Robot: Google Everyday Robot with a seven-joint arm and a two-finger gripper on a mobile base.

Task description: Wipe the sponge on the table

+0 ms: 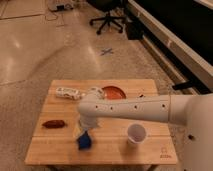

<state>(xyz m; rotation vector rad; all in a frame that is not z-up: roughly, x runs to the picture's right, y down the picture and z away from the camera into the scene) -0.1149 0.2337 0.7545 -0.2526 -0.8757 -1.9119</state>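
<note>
The widest thing before us is the pale speckled floor (45, 45), and on it stands the surface (150, 155), a low table with a light wooden slatted top and a small dark logo (164, 154) at its near right corner. Across that top we see the robot's thick white arm (145, 107) reaching in from the right edge of the view and bending down at its left end, near the middle of the surface. At the far end of the room we make out a dark office chair (107, 15) on wheels, and nearer to us a small blue cross mark (106, 51) on the floor. Behind the arm's bend lies a round reddish-orange plate (114, 92), partly hidden by the arm. A white cup (136, 134) stands upright near the front edge, right of centre and well apart from the rest. A clear plastic bottle with a white label lies at the far left, and a reddish-brown elongated item (53, 124) lies at the left edge. The tool (81, 132) hangs below the bend, directly over the sponge (84, 142), with its jaws spread wide; we cannot tell whether it touches the sponge. The small bright blue sponge sits on the surface near the front edge, left of centre, between the reddish-brown item and the cup.
</note>
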